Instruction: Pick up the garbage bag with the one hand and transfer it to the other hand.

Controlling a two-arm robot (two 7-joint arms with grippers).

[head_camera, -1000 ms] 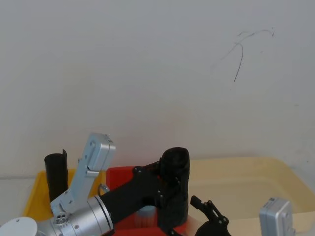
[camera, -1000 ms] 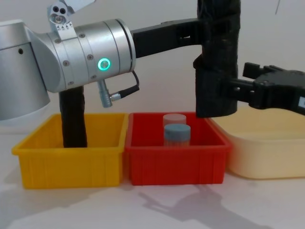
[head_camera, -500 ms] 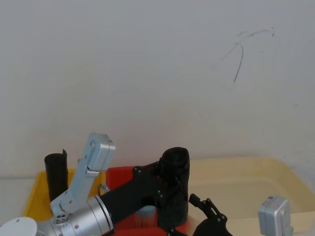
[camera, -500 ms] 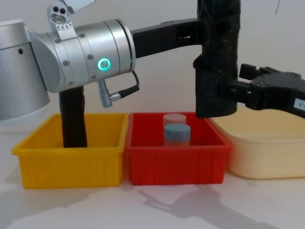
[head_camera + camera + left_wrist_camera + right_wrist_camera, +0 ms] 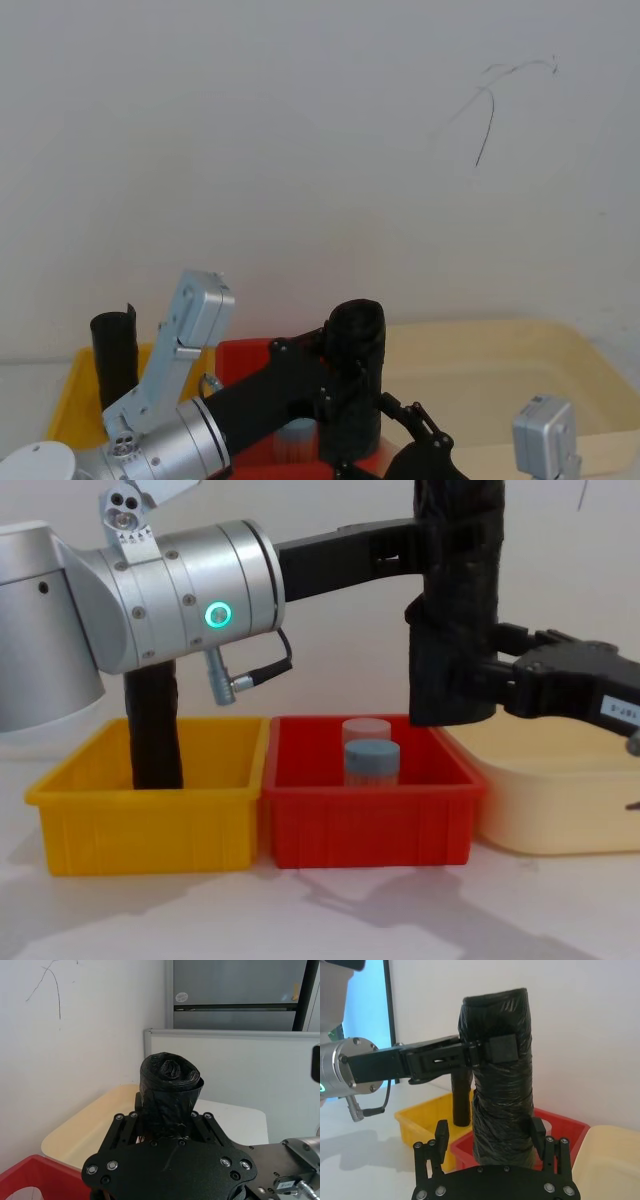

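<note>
**The garbage bag is in my left pincer, and my right pincer stands around its lower part**

My left pincer [image 5: 440, 550] reaches in from the left at the height of my chest. It is clamped on the upper half of the garbage bag [image 5: 455, 610]. One black pad presses on the side of the roll, and the other finger is behind the roll.

The garbage bag stands upright in the air. Its lower end hangs above the red bin [image 5: 370, 820] and does not touch it.

My right pincer [image 5: 490, 1135] comes from the right, lower than the left one. Its two fingers [image 5: 442, 1135] are apart, and the lower part of the roll is between them. One finger is just beside the plastic, and the other has a clear gap to it. I cannot tell if the near finger already touches.

Inside the red bin stands a jar with a blue lid [image 5: 372, 762]. In the yellow bin [image 5: 150, 820] on the left stands a second black roll [image 5: 155, 730]. A cream tub [image 5: 560, 800] is under my right pincer.
</note>
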